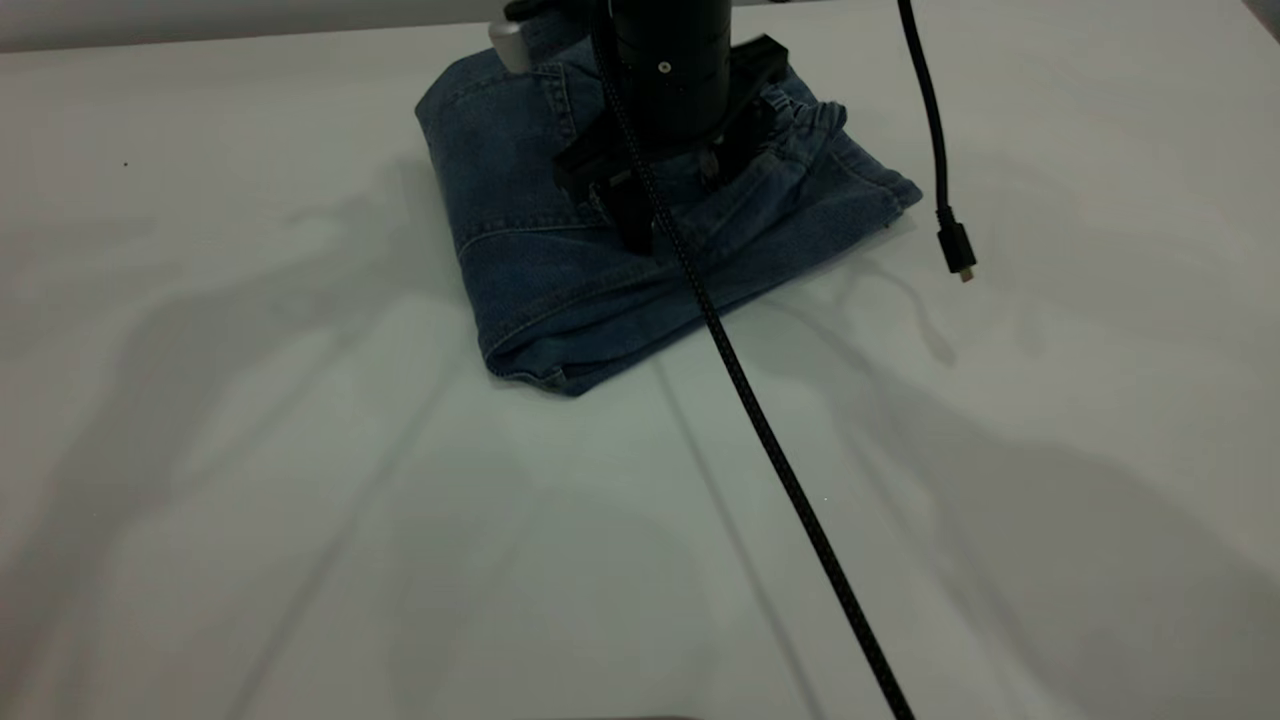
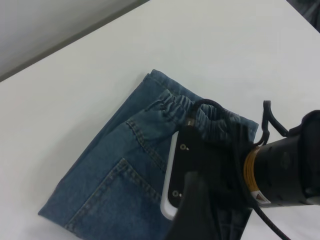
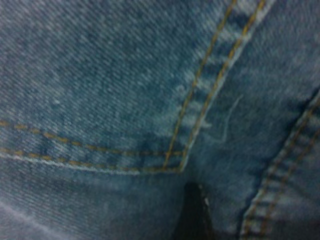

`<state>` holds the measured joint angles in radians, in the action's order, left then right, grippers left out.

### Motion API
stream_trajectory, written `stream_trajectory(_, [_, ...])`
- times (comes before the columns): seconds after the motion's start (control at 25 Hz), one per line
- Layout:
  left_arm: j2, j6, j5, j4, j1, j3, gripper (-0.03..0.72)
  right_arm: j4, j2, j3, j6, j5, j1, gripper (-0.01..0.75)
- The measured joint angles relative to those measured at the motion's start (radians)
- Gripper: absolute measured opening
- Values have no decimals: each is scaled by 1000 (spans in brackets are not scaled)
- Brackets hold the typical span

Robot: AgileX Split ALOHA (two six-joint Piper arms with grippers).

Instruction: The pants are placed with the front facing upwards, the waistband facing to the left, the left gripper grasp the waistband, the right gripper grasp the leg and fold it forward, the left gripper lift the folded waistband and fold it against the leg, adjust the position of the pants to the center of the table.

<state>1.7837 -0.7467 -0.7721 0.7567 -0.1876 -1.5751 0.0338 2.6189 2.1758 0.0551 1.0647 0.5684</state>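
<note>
The blue denim pants (image 1: 540, 260) lie folded into a compact bundle on the white table (image 1: 300, 520), at its far middle. The gathered waistband (image 1: 815, 120) shows at the bundle's right, also in the left wrist view as waistband (image 2: 180, 105), beside a stitched back pocket (image 2: 110, 195). My right gripper (image 1: 650, 190) comes straight down and presses onto the top of the bundle; its wrist view is filled with denim (image 3: 100, 75) and seams. My left gripper (image 2: 195, 220) hovers above the pants (image 2: 100, 190) and is only a dark blur; the exterior view does not show it.
A black braided cable (image 1: 760, 420) runs from the right arm across the table toward the near edge. A second thin cable with a loose plug (image 1: 955, 250) hangs to the right of the pants. Bare white tabletop (image 2: 225, 50) surrounds the bundle.
</note>
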Motion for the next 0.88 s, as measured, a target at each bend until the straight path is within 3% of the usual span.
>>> stream_trajectory(0.24, [0,0,-20,-1,0,0,554,-208,2,0,210,66,-1,495])
stream_trajectory(0.48, [0,-1,-33,-2,0,0,554,-513,5,-1,211,7,-1,495])
stream_trajectory(0.72, [0,-1,-57,-3,0,0,554,-514,5,19,139,77,-3,495])
stream_trajectory(0.88, [-10,-1,-69,-6,0,0,554,-421,-4,123,132,148,-5,495])
